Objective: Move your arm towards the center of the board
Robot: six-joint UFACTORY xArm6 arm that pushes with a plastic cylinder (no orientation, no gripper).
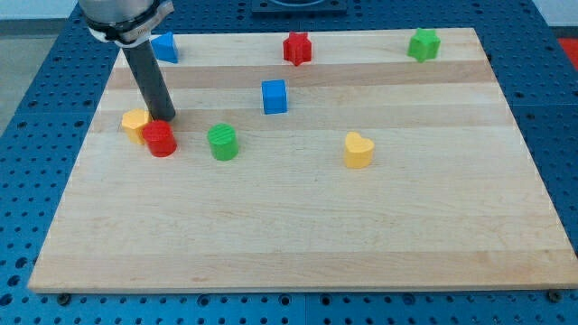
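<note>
My tip sits at the view's left side of the wooden board, just behind the red cylinder and beside the yellow block. I carry no jaws, only a bare rod. The board's center, between the green cylinder and the yellow heart, lies well apart; the move looks barely begun.

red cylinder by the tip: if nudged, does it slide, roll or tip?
The red cylinder stands on its flat end and looks squat, so it probably slides rather than rolls or tips. The board looks smooth, so little drag is likely. My tip sits just behind it, and the yellow block alongside might get dragged too.
</note>
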